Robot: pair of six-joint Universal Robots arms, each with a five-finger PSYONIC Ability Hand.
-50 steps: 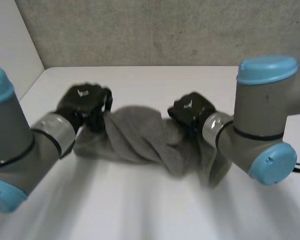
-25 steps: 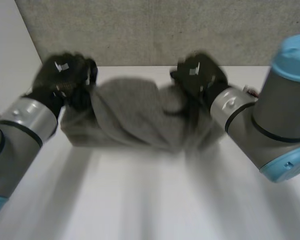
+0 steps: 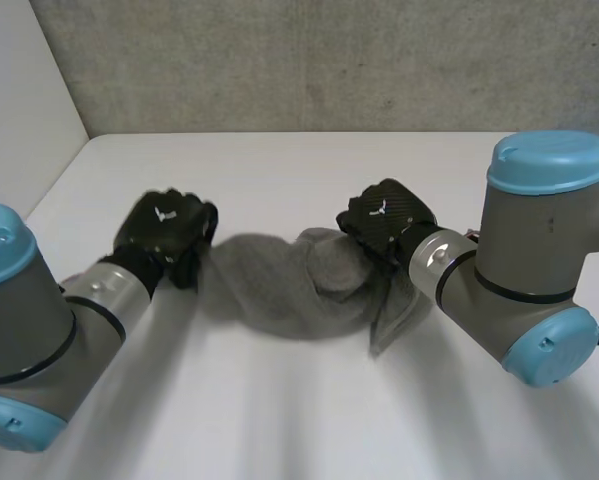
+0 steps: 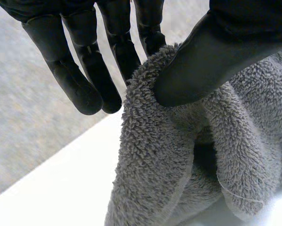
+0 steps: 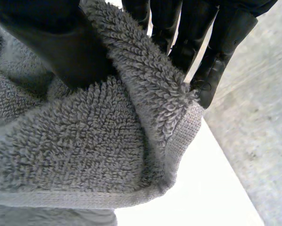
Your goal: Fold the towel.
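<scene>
A grey towel hangs bunched and sagging between my two hands above the white table. My left hand holds the towel's left end. In the left wrist view its thumb presses the towel's edge against the fingers. My right hand holds the right end. In the right wrist view its thumb pinches a hemmed corner of the towel against the fingers. A loose flap of the towel hangs below the right hand.
A grey wall stands behind the table's far edge. A white side wall rises at the table's left. My left arm and right arm reach over the near part of the table.
Both hands rose and swung away with the towel half a second ago, then came back down and nearer. The towel now hangs more bunched between them.
</scene>
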